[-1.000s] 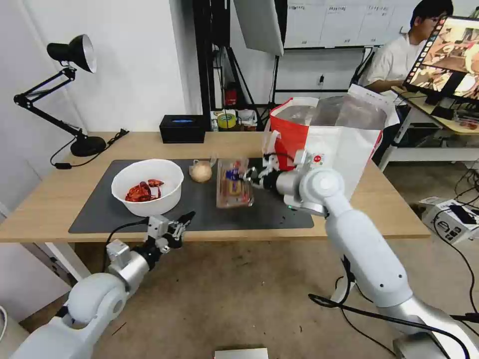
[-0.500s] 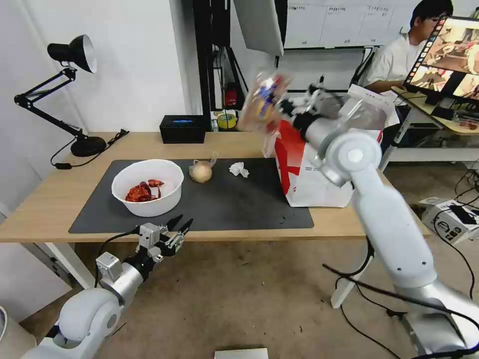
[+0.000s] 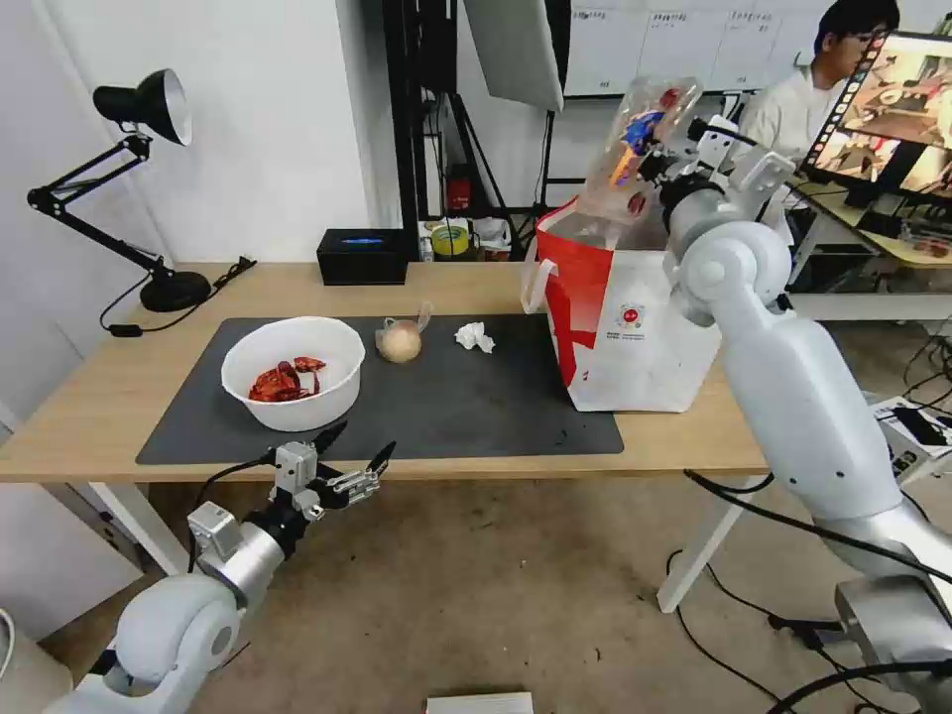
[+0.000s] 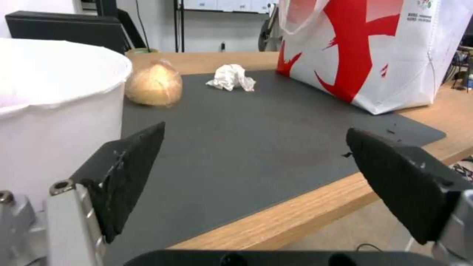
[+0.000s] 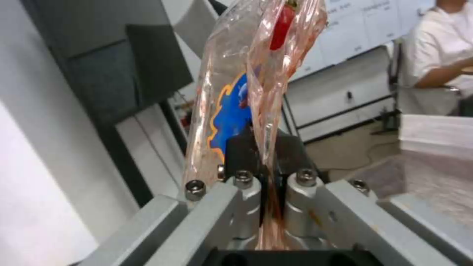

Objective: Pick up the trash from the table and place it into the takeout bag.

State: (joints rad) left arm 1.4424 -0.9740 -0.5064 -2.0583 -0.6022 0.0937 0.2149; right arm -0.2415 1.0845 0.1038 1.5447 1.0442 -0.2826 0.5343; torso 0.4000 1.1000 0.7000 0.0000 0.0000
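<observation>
My right gripper (image 3: 656, 164) is shut on the clear hinged food tray (image 3: 637, 149), held tilted above the open top of the red-and-white takeout bag (image 3: 635, 322); the right wrist view shows the tray (image 5: 246, 81) pinched between the fingers. On the dark mat of the table (image 3: 119, 397) lie the white bowl (image 3: 294, 370) with red scraps, the beige ball in a clear bag (image 3: 400, 341) and the crumpled tissue (image 3: 474, 337). My left gripper (image 3: 352, 466) hangs open just above the table's front edge, near the bowl (image 4: 49, 111). The left wrist view also shows the ball (image 4: 153, 84), tissue (image 4: 230, 77) and bag (image 4: 374, 51).
A black desk lamp (image 3: 139, 178) stands at the back left of the table and a black rectangular box (image 3: 363, 256) at the back middle. A person sits at another desk with a monitor (image 3: 883, 114) behind the bag. Cables lie on the floor at right.
My right gripper lifted the tray off the mat and carried it up and right over the bag's mouth. The left gripper's fingers spread wider above the table edge.
</observation>
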